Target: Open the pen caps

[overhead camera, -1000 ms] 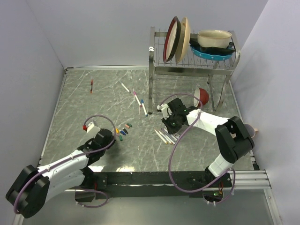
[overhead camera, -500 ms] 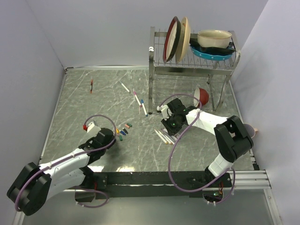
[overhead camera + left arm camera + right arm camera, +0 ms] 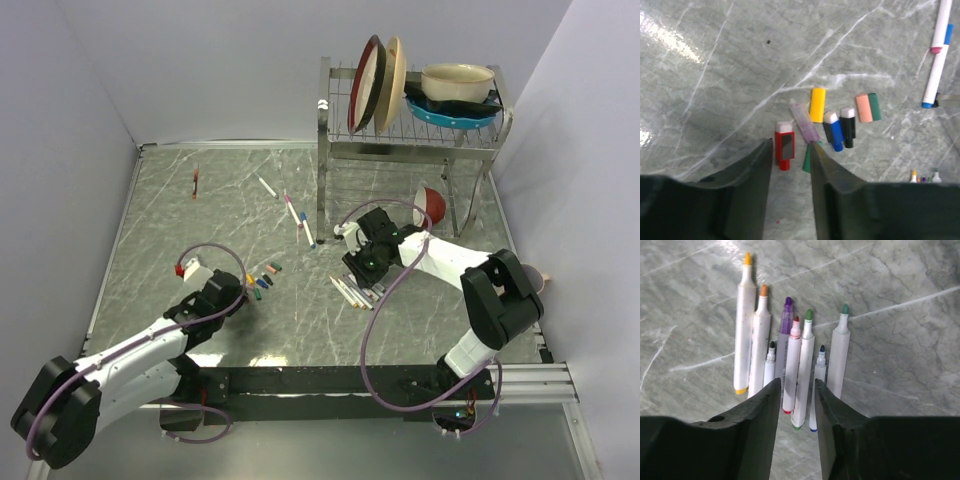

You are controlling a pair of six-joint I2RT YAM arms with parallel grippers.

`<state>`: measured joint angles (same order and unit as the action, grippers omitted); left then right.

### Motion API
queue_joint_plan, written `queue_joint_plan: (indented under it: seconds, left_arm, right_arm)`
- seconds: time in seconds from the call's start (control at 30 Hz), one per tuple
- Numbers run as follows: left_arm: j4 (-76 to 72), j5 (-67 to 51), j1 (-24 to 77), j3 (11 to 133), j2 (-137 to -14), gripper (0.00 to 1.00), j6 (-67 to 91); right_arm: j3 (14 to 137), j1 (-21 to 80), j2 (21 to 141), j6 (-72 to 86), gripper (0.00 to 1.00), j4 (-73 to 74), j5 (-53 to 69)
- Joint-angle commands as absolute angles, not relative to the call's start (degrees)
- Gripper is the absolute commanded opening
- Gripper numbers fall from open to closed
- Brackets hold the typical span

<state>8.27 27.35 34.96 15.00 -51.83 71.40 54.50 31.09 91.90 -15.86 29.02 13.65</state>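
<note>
Now | your left gripper: jaws parted, holding nothing, red pen cap lying between its fingertips | your right gripper: jaws parted, empty, over uncapped marker pens

Loose pen caps (red, yellow, blue, pink, green) lie clustered flat.

A grey-green table veined like marble is edged by a thin metal rim. A plain, pale lilac far wall, left wall and right wall close it in. At the far right stands a metal dish rack holding two upright plates, a cream bowl and what looks like a blue dish. Soft light glints off the tabletop.
</note>
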Motion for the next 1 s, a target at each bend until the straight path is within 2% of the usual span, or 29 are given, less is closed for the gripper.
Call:
queue_joint_plan:
  seconds: [0.0,0.17,0.4,0.5,0.6,0.63,0.83,0.97]
  left_arm:
    - [9.2,29.4,34.8,18.5,-50.2,0.45,69.7]
    - [7.8,26.3,30.7,23.6,-51.8,0.68,59.8]
    - [4.2,8.7,14.7,38.6,-60.5,0.84,39.0]
    - [6.0,5.0,7.7,47.8,-68.2,0.85,33.9]
    - [9.5,3.4,2.5,58.0,-77.9,0.81,31.2]
    - [11.3,3.6,1.1,60.6,-80.4,0.83,30.8]
    - [17.0,8.6,0.2,79.7,-98.3,0.82,24.4]
    - [21.9,7.7,0.3,95.1,-112.4,0.67,15.8]
  right_arm:
    - [58.4,31.5,88.3,-19.2,0.44,32.2,17.0]
    - [59.0,31.3,85.6,-22.1,0.48,33.7,20.1]
    - [59.7,30.9,82.8,-26.0,0.48,36.5,24.6]
    - [59.6,31.0,81.3,-26.9,0.48,36.9,26.2]
    - [59.6,30.9,80.4,-27.1,0.48,37.0,27.0]
    - [59.7,31.1,80.2,-27.2,0.48,37.0,27.2]
    - [59.9,32.0,79.2,-27.5,0.48,37.2,27.0]
    - [59.9,32.4,77.8,-27.8,0.48,37.1,27.2]
